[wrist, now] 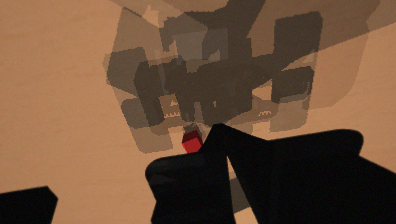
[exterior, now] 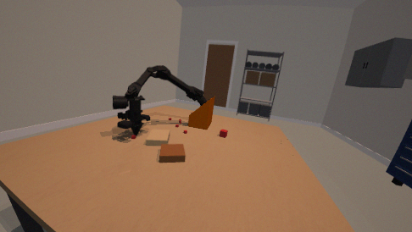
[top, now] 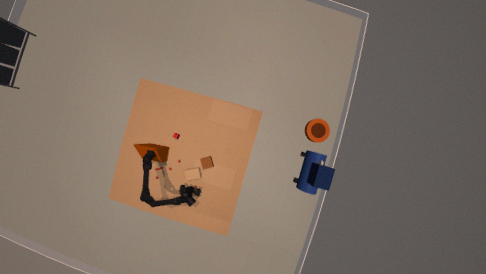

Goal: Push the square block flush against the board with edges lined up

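From the exterior view, your table (top: 165, 100) (exterior: 254, 186) bears the board (top: 193, 174) (exterior: 158, 137), with the square block (top: 207, 162) (exterior: 172, 153) before it, slightly right.

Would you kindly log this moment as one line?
gripper: shut, empty | brown block: apart from pale board | alignment: pending

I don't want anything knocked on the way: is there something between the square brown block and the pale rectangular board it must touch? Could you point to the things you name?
Nothing visible: only a narrow strip of tabletop separates the square brown block (top: 207, 162) (exterior: 172, 153) from the pale rectangular board (top: 193, 174) (exterior: 158, 137).
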Available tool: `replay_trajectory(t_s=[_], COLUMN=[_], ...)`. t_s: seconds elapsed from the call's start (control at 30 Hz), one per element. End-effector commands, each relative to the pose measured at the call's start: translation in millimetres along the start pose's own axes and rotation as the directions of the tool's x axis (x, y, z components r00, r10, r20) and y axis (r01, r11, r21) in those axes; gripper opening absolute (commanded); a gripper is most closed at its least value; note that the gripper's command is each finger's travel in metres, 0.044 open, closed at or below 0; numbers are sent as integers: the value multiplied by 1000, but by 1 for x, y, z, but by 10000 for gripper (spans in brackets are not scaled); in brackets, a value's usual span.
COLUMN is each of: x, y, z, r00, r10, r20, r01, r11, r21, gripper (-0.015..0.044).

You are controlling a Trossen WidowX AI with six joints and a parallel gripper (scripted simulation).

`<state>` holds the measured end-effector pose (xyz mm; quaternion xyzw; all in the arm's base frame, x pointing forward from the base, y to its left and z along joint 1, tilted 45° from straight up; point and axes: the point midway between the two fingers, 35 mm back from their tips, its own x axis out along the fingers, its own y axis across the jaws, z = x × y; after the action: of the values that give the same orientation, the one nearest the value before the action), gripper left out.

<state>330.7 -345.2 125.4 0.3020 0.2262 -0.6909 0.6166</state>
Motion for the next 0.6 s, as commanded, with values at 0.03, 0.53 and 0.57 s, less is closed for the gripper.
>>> replay_trajectory(t_s=[0.03, 0.53, 0.57], x=[-1, 0, 0], y=[0, 0, 1], z=[0, -4, -6], r00=[1000, 1000, 1000], r10=[3, 3, 2], r20=[-3, -4, -4], r01=[-3, -3, -2], r11=[1000, 1000, 1000], r21=[-5, -5, -5], gripper=[0, 0, 0])
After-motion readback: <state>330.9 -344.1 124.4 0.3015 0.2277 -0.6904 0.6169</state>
